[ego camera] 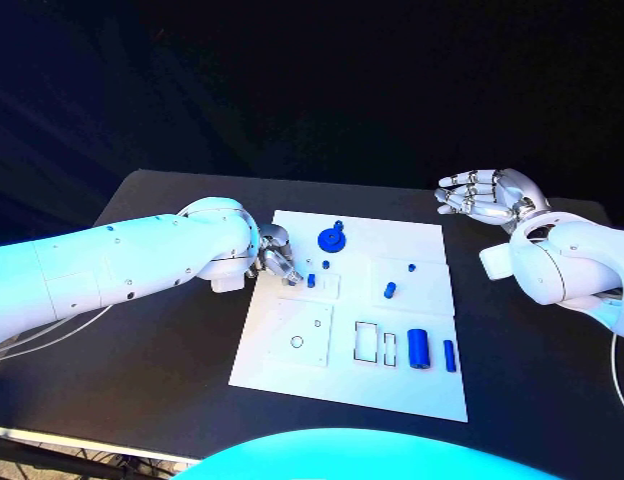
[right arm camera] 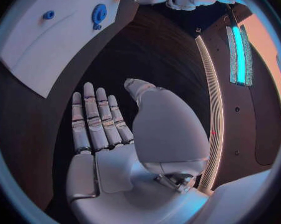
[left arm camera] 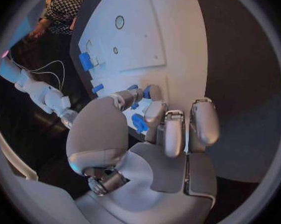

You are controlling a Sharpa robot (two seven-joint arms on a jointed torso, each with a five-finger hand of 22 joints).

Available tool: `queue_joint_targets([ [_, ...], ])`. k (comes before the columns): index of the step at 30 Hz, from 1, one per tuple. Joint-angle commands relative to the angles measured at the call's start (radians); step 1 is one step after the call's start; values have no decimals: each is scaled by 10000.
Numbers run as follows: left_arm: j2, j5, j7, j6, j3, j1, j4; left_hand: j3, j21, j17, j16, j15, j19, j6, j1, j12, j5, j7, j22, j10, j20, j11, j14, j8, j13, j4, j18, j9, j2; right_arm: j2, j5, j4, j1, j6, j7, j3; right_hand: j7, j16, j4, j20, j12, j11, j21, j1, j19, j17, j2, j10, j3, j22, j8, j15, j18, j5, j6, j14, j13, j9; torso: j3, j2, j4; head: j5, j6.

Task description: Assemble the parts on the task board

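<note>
Reaching over the board's left edge, the left hand pinches a small blue peg, nearer than the right hand; it hangs open, well apart.

robot lab / black table draped round with dark cloth / white task board at its centre / cables trail beside table

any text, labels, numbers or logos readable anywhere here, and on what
None can be read.
Task board: outlines and holes, no lettering that shows.
Blue parts, such as the cylinder: no marks.
Left hand and right hand: no brand or number legible.
</note>
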Motion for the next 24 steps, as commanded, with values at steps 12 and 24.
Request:
queue_joint_targets([
  [12, 14, 121, 6, 172, -33, -39, -20, -277, -67, 2627, 66, -53, 2, 57, 83, -4, -28, 4, 9, 11, -60, 12, 1056, -128, 20, 105, -123, -66, 72, -11, -31, 19, -3, 106, 108, 2, 864, -29, 3, -23, 31, 10, 6, -31, -83, -20, 33, 15, -65, -27, -7, -5, 100, 2, 68, 78, -15, -14, -14, 1, 2, -5, 16],
  [24, -55, 15, -12, -46, 10, -40, -28, -2061, -104, 2627, 66, -27, 3, 192, -258, -40, -69, 42, -15, 14, -41, 47, 1056, -197, 84, 1201, -118, -156, -102, -12, -31, 6, -3, 108, 112, 2, 864, -29, 3, -23, 31, 10, 6, -31, -83, -20, 33, 15, -65, -27, -7, -5, 100, 2, 68, 78, -15, -14, -14, -2, 1, -30, 42],
])
